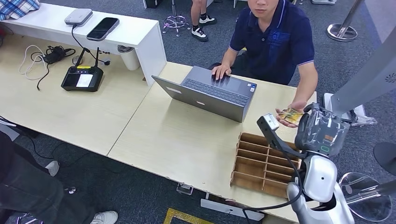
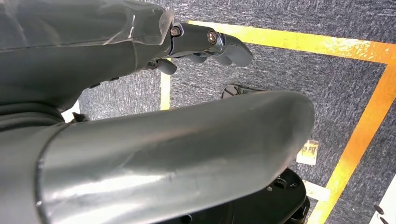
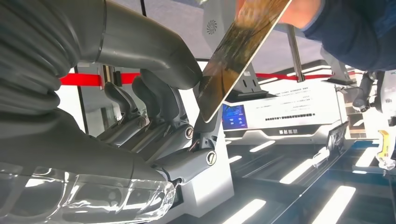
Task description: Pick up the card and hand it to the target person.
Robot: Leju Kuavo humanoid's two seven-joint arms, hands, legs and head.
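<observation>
The card (image 1: 290,114), a thin one with a yellowish printed face, hangs over the table's far right corner. My right hand (image 1: 322,130) is raised there and pinches the card's (image 3: 243,51) lower end between thumb (image 3: 159,56) and fingers (image 3: 187,135). The seated person in a dark blue polo (image 1: 275,37) reaches out, and that person's hand (image 1: 294,109) holds the card's other end (image 3: 299,9). My left hand (image 2: 140,140) hangs beside my body above the carpet, its fingers (image 2: 215,42) loosely extended with nothing in them.
An open grey laptop (image 1: 210,91) stands in front of the person on the light wooden table (image 1: 177,140). A wooden divider tray (image 1: 261,163) lies below my right arm. A black controller (image 1: 83,78) and cables lie at the left. Another person's legs (image 1: 28,191) are at the lower left.
</observation>
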